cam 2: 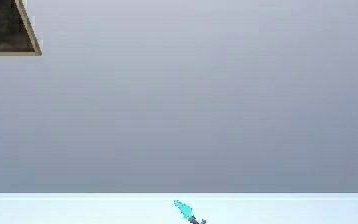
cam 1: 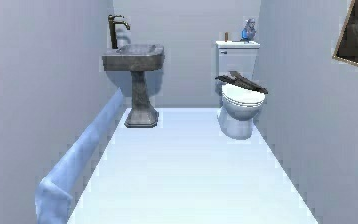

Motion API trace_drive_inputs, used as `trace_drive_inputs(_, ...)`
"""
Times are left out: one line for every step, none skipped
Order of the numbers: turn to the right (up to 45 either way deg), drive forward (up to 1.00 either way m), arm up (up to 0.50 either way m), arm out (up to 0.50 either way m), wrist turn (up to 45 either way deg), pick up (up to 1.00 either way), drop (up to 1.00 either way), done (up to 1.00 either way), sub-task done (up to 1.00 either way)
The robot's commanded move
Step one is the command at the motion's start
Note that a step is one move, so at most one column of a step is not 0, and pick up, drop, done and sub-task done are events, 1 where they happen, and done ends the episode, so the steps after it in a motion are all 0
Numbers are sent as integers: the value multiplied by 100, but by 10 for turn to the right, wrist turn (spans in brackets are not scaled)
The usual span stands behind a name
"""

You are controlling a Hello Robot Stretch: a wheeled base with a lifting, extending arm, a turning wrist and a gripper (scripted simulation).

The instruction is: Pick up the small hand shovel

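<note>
Shovel (cam 2: 187,212), probably, bottom middle on floor (cam 2: 67,210): looks light, stiff, thin. Best grabbed by its darker end. Can't tell tool state.

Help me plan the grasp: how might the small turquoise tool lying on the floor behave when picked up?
The turquoise tool looks slim and solid, so it is probably stiff and light. It lies low along the floor, so it seems unlikely to roll or tip, though a push might slide it across that smooth surface.
</note>
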Motion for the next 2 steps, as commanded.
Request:
trace_drive_inputs(0,0,10,0,0,0,0,0,0)
trace_drive_inputs(0,0,0,44,0,0,0,0,0)
